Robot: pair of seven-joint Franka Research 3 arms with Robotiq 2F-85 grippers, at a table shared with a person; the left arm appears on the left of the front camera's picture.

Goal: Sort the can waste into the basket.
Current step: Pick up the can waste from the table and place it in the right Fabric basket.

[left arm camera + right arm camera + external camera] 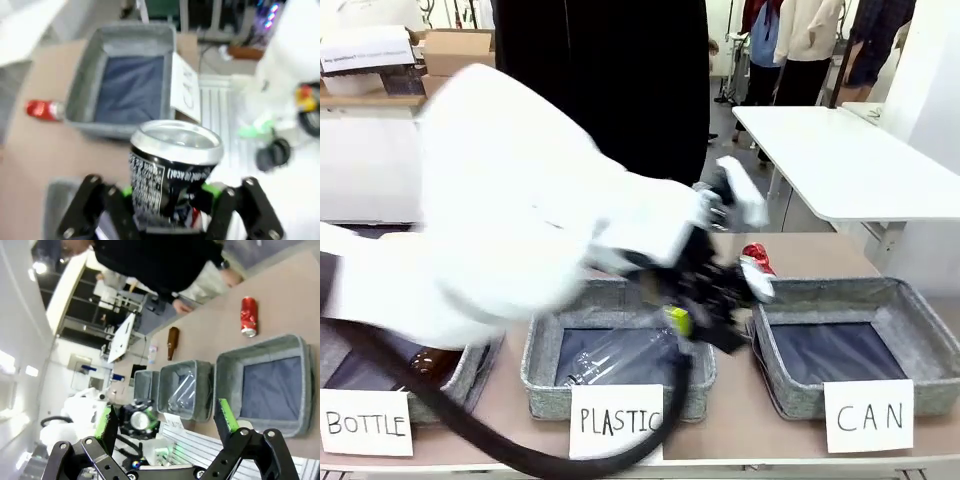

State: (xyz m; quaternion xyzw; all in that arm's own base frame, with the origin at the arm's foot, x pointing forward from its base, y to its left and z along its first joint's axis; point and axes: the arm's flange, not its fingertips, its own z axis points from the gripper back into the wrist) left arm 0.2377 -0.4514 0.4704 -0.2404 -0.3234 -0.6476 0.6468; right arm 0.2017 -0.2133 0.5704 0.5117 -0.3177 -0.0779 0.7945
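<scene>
Left gripper (167,200) clamped on the printed drink can (172,170), its long axis across the fingers. CAN basket (82,95) lies just ahead - floor bare. Crushed red can (44,110) on the table beside the basket. Right gripper (165,420) - jaws apart, farther off.

CAN basket (790,395): floor bare, open from above.
Red can (756,258): lies on the table (820,255) near the basket's far-left corner; obstructs that side.
Left arm (520,220): spans the middle above the PLASTIC bin (545,375), barring access there.
Left gripper (169,190): clamped on printed can (170,160), occupies the gap beside the basket.
Far table: brown bottle (172,342) lying; person's hand (182,306) at the edge.
</scene>
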